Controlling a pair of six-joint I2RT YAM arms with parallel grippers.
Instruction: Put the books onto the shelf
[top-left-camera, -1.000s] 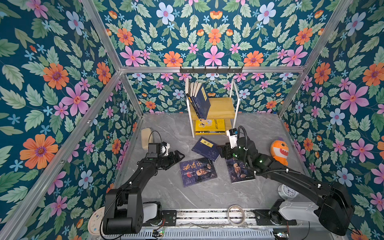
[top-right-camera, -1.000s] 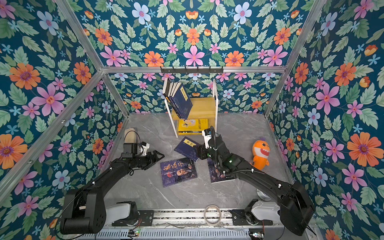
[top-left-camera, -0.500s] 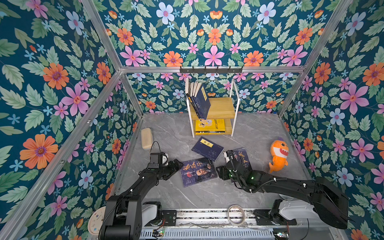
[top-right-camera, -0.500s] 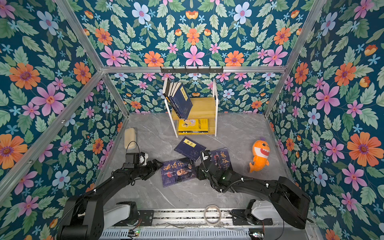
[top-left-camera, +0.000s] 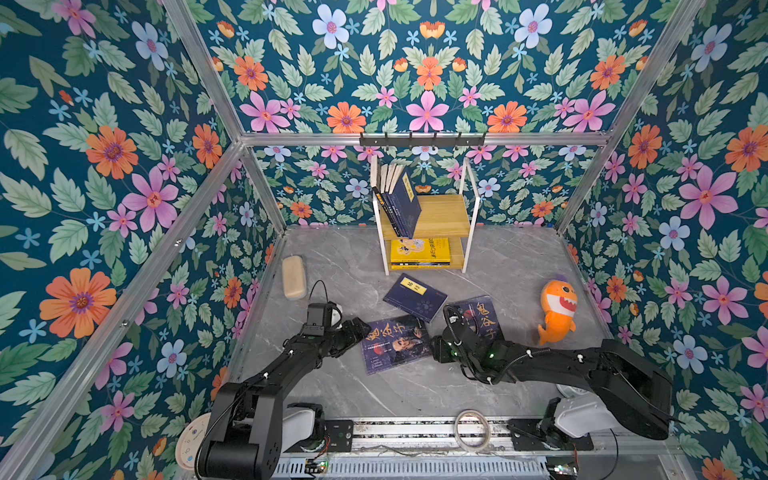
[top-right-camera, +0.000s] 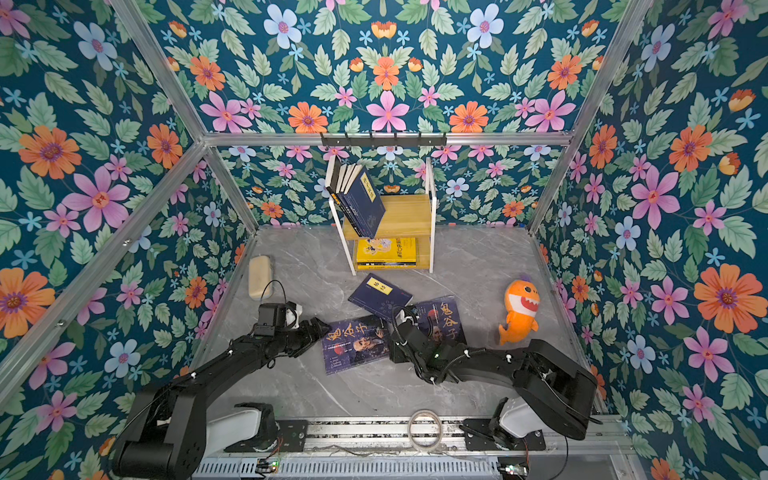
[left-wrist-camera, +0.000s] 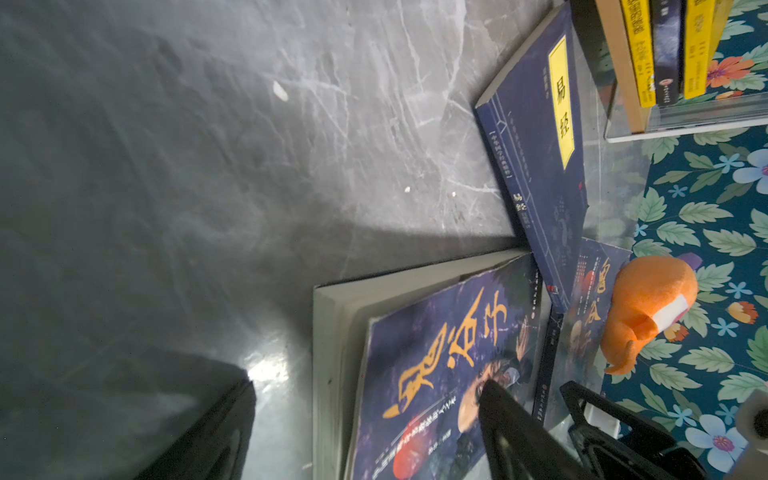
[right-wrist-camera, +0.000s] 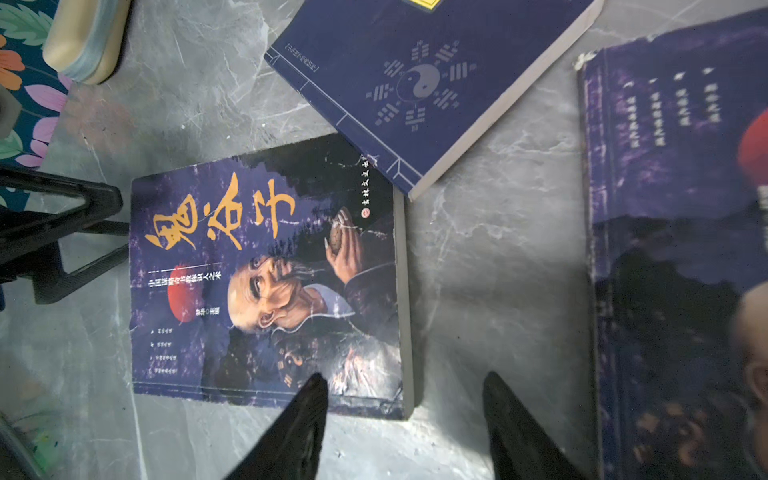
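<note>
both gape: left pincer (left-wrist-camera: 368, 384) straddles old-man book (left-wrist-camera: 449, 332) edge, right pincer (right-wrist-camera: 405, 376) empty.

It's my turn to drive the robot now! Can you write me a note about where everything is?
Left gripper: open, fingers either side of one edge of the old-man book.
Right gripper: open at that book's far side, holding nothing.
Done: navy books lean on the top board of the shelf, yellow books lie flat below.
Left: three on the table: old-man book, second portrait book, navy book with yellow label.
</note>
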